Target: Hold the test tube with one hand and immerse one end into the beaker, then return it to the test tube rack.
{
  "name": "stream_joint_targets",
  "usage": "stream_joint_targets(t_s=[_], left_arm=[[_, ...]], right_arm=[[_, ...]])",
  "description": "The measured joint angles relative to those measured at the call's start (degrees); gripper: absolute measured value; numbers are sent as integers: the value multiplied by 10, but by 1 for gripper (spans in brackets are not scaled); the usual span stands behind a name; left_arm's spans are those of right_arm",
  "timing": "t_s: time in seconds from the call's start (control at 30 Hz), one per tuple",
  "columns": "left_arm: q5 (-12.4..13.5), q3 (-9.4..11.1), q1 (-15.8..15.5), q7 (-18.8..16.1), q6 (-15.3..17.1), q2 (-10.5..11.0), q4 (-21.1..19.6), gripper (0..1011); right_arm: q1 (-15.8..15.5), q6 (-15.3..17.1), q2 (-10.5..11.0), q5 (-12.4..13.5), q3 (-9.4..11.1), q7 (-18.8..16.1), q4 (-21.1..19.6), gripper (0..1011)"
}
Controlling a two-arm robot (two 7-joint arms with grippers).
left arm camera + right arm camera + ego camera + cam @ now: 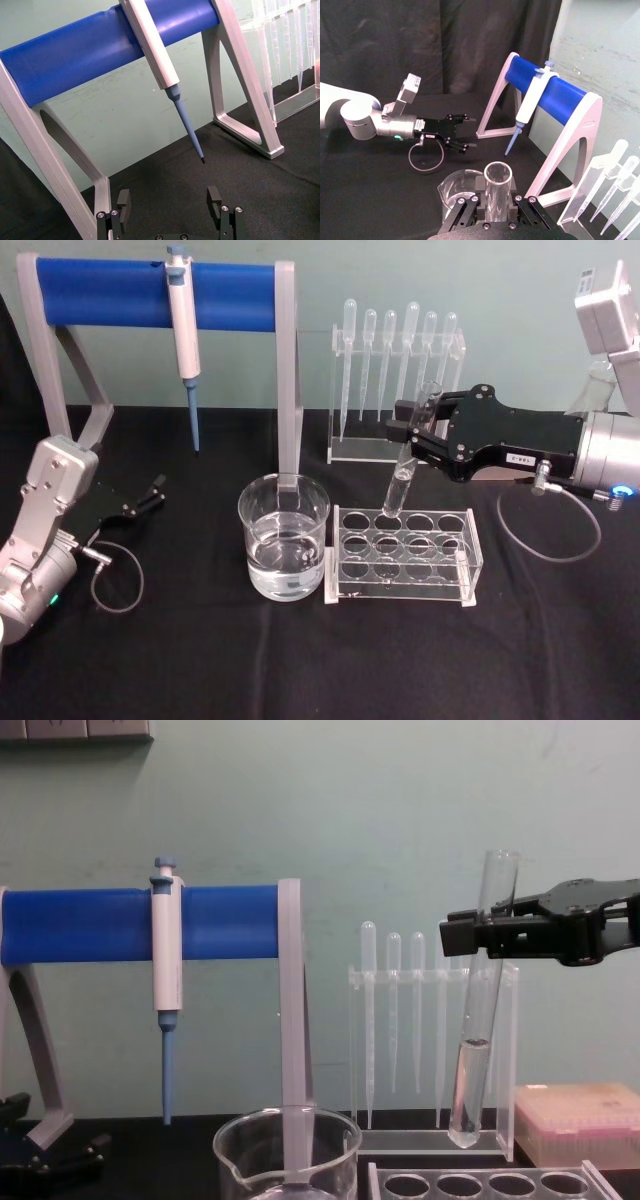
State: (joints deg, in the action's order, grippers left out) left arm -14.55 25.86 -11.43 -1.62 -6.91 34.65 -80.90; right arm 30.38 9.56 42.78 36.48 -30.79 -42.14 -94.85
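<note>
Holding: right gripper (412,432) clamped on the test tube (402,480), just below its open rim.
Tube position: tilted, with its rounded bottom over the back row of the test tube rack (400,592), right of the beaker (284,540).
Chest view adds: the tube bottom hangs clear above the rack; clear liquid sits in its lower part; a pink box (580,1120) stands behind at right.
Head view adds: water in the beaker.
Right wrist view adds: the tube mouth seen end-on between the fingers.
Left gripper (152,492): fingers apart, low over the counter (200,660) at left, near the blue stand (110,290) carrying the micropipette (183,335).
</note>
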Motion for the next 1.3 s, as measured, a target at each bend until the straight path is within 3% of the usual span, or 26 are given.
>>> stream_joint_targets(t_s=[1.3], left_arm=[[0, 0, 0, 0, 0, 0, 0, 1000]], right_arm=[[0, 0, 0, 0, 0, 0, 0, 224]])
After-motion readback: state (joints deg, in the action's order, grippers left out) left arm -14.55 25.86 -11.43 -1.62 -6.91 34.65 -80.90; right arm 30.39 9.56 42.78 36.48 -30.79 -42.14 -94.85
